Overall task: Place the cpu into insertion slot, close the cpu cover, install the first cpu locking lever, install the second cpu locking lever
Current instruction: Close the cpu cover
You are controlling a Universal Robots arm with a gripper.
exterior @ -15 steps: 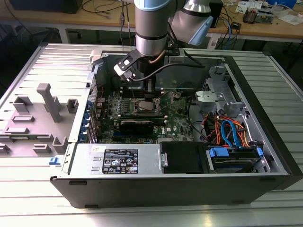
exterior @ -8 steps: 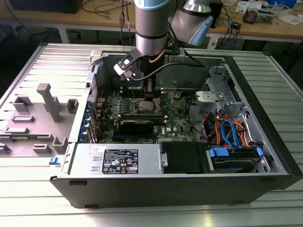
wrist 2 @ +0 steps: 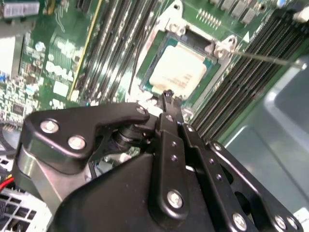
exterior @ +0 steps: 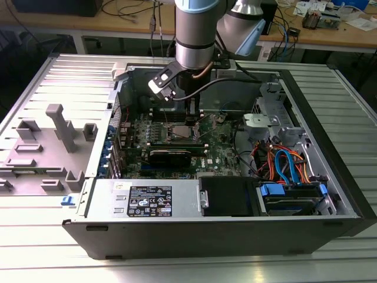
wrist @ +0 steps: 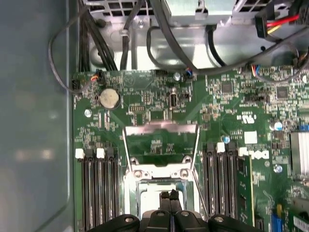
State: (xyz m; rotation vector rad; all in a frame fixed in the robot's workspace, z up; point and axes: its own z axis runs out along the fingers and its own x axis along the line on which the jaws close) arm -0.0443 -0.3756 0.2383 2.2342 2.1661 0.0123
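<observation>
The case (exterior: pixel 194 230) lies open on the surface (exterior: pixel 177 268), so I have free room from above, and my arm reaches straight down into it. My hand (wrist 2: pixel 166 95), fingers pressed together, hangs just over the cpu (wrist 2: pixel 177 71) with nothing between us. Low rows of memory slots (wrist: pixel 99 188) hem the socket (wrist: pixel 157 173) on two sides. The cover (wrist: pixel 160 127) stands open at a third edge, blocking that way in. A thin lever (wrist 2: pixel 265 57) juts out over the slots on one side. A grey wall (wrist: pixel 34 121) closes off one flank. Cables (exterior: pixel 283 162) and a drive cage (exterior: pixel 268 127) crowd the exterior view's right.
</observation>
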